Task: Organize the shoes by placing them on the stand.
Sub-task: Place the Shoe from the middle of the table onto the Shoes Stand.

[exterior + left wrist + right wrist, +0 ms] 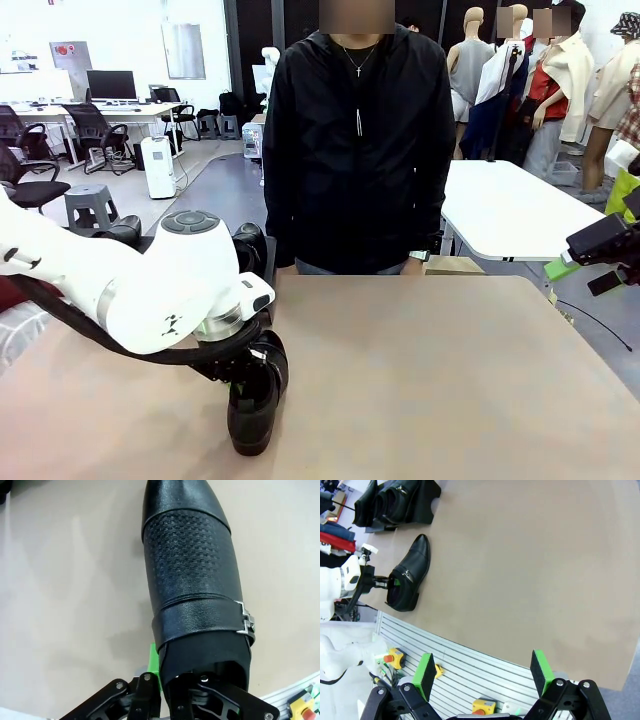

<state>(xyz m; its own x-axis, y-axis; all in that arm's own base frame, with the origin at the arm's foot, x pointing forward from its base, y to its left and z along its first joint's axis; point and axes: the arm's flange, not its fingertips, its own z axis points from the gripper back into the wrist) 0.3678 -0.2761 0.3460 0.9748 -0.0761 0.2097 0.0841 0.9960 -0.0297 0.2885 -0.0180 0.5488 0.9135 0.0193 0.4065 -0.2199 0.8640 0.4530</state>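
Across the tan table point(450, 380) I see my left gripper point(162, 690) clamped on the heel of one shoe point(409, 575) lying well short of the stand point(427, 502), where seemingly three shoes point(387, 502) sit, while my right gripper point(482, 675) hangs spread apart.

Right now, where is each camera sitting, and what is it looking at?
Front view: sits between the arms, faces the person across the table; left arm covers its gripper at the shoe.
Left wrist view: looks down along the left gripper, shut on the shoe.
Right wrist view: looks over the open right gripper at table and stand.
Shared: the same shoe.
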